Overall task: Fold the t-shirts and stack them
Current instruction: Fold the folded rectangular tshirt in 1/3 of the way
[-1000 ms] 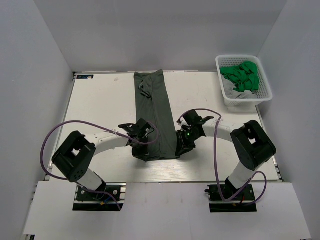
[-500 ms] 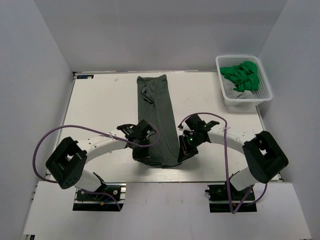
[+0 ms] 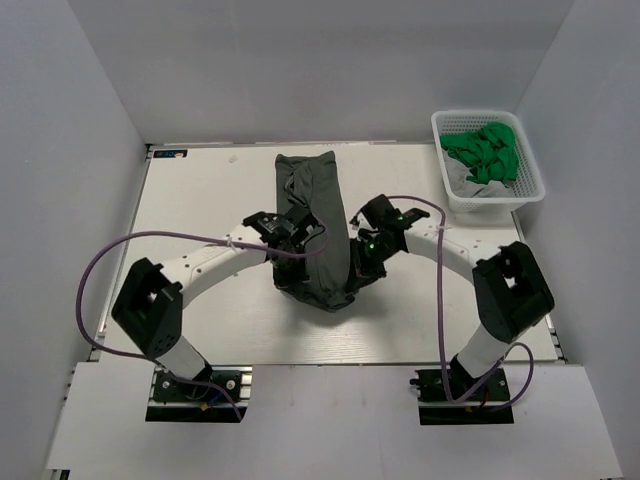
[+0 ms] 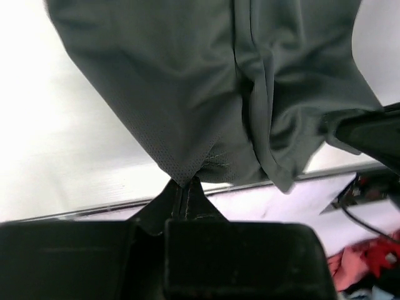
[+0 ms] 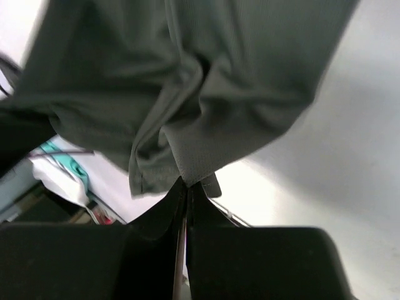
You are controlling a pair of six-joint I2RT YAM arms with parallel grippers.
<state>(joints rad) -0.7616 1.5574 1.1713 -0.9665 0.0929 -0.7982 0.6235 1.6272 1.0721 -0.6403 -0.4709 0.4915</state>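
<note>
The charcoal grey t-shirt (image 3: 312, 215), folded into a long strip, lies down the middle of the table. Its near end is lifted and hangs between my two grippers. My left gripper (image 3: 287, 243) is shut on the shirt's near left corner; in the left wrist view the cloth (image 4: 206, 81) runs out of the pinched tips (image 4: 185, 182). My right gripper (image 3: 362, 256) is shut on the near right corner; the right wrist view shows the cloth (image 5: 206, 87) clamped at its tips (image 5: 189, 182). Green t-shirts (image 3: 484, 152) lie bunched in the basket.
A white lattice basket (image 3: 525, 186) stands at the far right, off the table's back corner, with a pale cloth under the green shirts. Grey walls close in the left, back and right sides. Purple cables loop from both arms.
Both grippers have lifted the shirt's near end off the table and carried it away from the front edge, toward the far end. The strip now looks shorter and bunched.
</note>
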